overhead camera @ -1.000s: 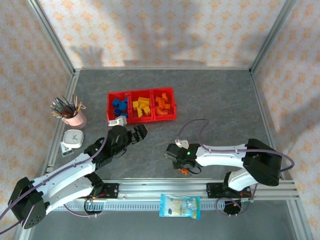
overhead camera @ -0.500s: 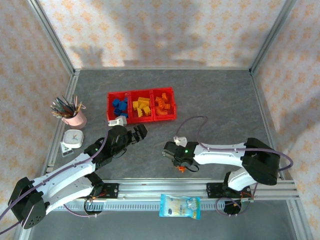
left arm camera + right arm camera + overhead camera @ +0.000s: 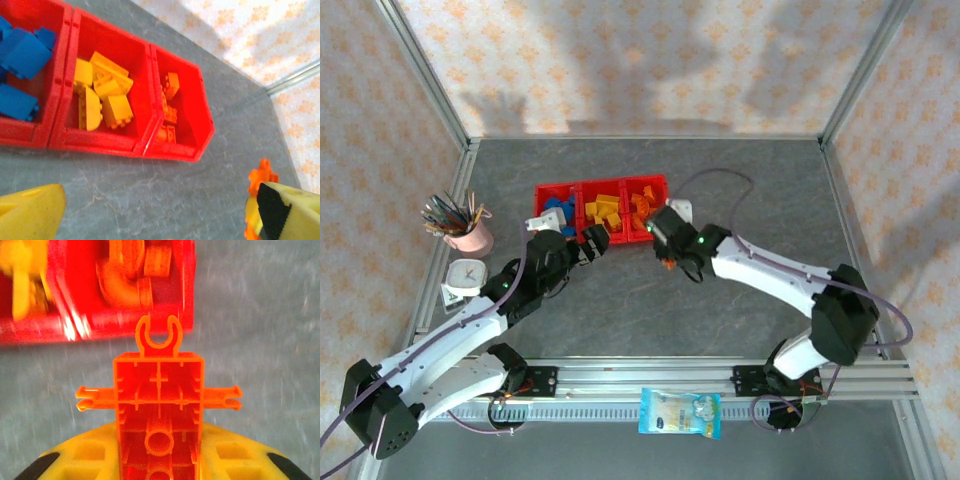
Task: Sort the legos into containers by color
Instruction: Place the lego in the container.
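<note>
The grey table [image 3: 750, 200] carries the red containers [image 3: 630, 238], which lie just ahead of both grippers, with blue, yellow and orange legos [image 3: 102, 90] each in a separate compartment. The left gripper [image 3: 590, 243] stands wide open and empty, its fingertips near the tray's front wall. The right gripper [image 3: 666, 257] is clamped on an orange lego [image 3: 159, 400] with side pegs and a clip end, just short of the orange compartment.

No legible text or numbers, print on blue packet [image 3: 679, 413] too small
</note>
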Robot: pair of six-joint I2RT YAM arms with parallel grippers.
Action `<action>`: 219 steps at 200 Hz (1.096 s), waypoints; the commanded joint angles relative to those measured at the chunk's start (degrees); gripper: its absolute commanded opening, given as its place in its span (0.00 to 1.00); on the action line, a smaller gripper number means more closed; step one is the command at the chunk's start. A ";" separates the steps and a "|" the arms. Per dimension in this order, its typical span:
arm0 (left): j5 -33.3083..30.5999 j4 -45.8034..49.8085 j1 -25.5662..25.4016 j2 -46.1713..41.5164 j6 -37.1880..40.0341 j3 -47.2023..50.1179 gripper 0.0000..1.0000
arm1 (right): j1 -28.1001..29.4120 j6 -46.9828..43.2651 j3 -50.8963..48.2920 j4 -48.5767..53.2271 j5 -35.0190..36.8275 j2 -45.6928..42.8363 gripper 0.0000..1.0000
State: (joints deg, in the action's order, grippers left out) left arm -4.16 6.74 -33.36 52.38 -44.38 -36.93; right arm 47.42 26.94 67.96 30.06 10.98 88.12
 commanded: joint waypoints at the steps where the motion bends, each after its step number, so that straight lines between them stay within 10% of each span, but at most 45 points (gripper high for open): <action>1: -0.52 1.43 2.53 1.11 3.49 -2.85 0.99 | -3.15 -7.11 6.39 -4.66 2.12 5.27 0.31; 96: 1.35 -0.50 9.58 3.51 4.96 -2.28 0.99 | -10.86 -13.37 32.22 -5.55 -1.20 31.29 0.32; 129: 1.28 -1.62 10.31 4.29 4.76 -1.75 0.99 | -10.86 -14.17 39.43 -4.01 -3.38 37.00 0.47; 219: -1.18 -1.47 12.31 3.07 5.68 -1.77 0.99 | -12.04 -14.58 17.90 -13.26 1.22 12.17 0.82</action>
State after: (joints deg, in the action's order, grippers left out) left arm -3.51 6.13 -21.87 56.71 -40.38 -39.05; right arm 36.25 11.90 92.09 20.86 7.79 111.04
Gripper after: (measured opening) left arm 0.992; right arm 0.772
